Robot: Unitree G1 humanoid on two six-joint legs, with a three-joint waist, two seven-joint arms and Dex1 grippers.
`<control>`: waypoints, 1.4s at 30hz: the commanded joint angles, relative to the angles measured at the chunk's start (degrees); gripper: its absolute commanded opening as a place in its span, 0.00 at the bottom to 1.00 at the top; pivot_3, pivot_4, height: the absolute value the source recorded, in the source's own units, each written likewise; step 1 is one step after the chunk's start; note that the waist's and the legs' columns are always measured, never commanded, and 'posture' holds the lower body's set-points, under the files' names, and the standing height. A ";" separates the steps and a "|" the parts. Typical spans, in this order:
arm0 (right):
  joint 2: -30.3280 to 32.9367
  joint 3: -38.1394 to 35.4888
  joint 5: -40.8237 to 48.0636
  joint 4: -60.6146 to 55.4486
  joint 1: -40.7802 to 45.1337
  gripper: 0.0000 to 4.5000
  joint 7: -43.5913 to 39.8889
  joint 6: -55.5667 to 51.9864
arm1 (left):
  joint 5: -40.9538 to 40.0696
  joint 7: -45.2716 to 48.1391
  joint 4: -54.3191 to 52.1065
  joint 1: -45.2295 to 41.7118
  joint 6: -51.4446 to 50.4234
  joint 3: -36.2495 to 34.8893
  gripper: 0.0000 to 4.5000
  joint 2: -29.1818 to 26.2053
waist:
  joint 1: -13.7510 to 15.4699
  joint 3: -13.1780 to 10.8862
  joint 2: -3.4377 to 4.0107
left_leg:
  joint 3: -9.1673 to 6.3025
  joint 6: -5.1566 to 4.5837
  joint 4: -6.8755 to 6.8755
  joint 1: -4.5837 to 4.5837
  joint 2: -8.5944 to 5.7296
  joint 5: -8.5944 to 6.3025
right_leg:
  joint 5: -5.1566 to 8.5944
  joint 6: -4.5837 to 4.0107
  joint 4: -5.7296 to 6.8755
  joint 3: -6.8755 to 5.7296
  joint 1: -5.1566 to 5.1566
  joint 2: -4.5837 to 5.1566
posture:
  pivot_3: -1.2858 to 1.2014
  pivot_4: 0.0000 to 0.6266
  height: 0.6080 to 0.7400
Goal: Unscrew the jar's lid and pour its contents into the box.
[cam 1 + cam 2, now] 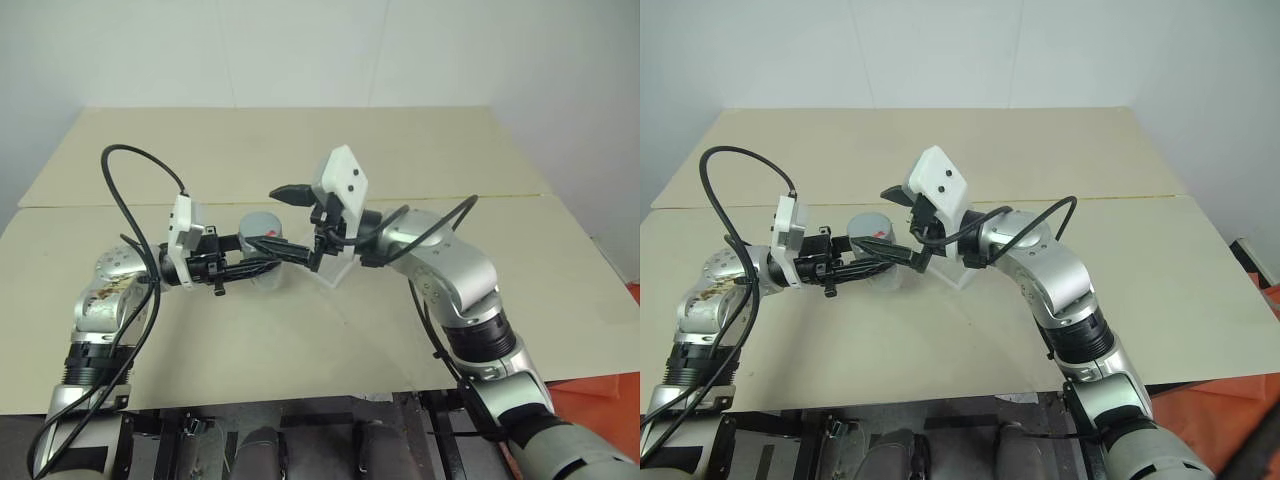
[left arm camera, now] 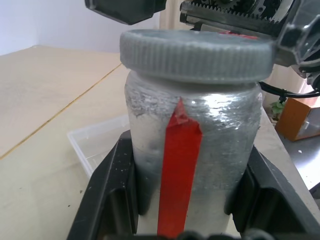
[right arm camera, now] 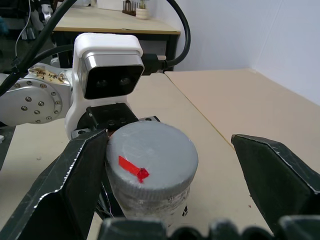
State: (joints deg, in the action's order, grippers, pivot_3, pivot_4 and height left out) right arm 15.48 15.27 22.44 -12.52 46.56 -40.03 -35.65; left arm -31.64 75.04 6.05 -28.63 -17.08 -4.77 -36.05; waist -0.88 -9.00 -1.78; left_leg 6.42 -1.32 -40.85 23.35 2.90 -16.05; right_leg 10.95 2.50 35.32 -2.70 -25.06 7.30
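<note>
Black fingers (image 2: pixel 252 185) of my left gripper (image 2: pixel 186 200) clamp the silvery-grey, red-striped cylindrical jar (image 2: pixel 192 150) upright above the beige table (image 1: pixel 300 330). Right gripper (image 3: pixel 190 175) stands wide open, straddling the ribbed grey round lid (image 3: pixel 150 157), touching nothing. Clear shallow plastic box (image 2: pixel 97 142) lies just beyond. Risk: closing off-centre could skew the cap or twist the jar loose.

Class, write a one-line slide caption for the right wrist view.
Open right gripper straddling the grey lid of the jar.
</note>
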 commanded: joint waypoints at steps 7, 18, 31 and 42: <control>4.34 -4.52 -0.29 -0.31 -1.33 1.00 1.08 -0.32 | -2.08 1.24 -3.97 -0.43 0.95 -1.78 0.42 -0.89 | 0.06 0.00 0.00 | 0.00 -0.01 0.00 0.00 0.00 0.00 | 0.00 0.00 -0.01 0.00 0.00 0.00 | 0.52 0.24 1.00; 6.07 -5.39 -0.59 -0.37 -2.11 1.00 0.92 -0.28 | -2.34 1.54 -4.83 0.08 0.44 -2.56 0.42 -1.42 | 0.00 0.00 0.00 | 0.00 -0.01 0.00 0.02 0.00 -0.01 | 0.00 0.00 -0.07 0.00 0.00 0.00 | 0.52 0.24 1.00; 6.97 -11.16 10.27 -5.64 -1.64 1.00 -4.88 -3.80 | 0.37 0.45 1.73 -3.33 2.96 -0.46 0.42 1.40 | 0.20 0.00 0.00 | -0.01 -0.05 -0.01 0.00 0.00 -0.02 | 0.00 0.00 -0.11 -0.01 0.02 0.00 | 0.52 0.24 1.00; 0.13 -1.71 2.54 0.30 2.67 1.00 -1.06 -2.52 | 0.70 1.94 3.91 -5.09 3.66 1.04 0.42 3.95 | -0.12 0.00 0.00 | 0.02 -0.03 -0.01 0.01 -0.01 -0.01 | 0.00 0.00 0.02 0.02 -0.01 0.00 | 0.52 0.24 1.00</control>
State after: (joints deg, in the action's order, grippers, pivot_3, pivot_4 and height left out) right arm 15.92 14.19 25.57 -11.69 47.70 -41.94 -39.33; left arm -30.53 76.63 10.90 -32.63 -14.66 -3.19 -31.97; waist -1.00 -9.00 -1.78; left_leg 6.43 -1.35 -40.87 23.36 2.89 -16.06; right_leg 10.94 2.50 35.33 -2.68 -25.07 7.30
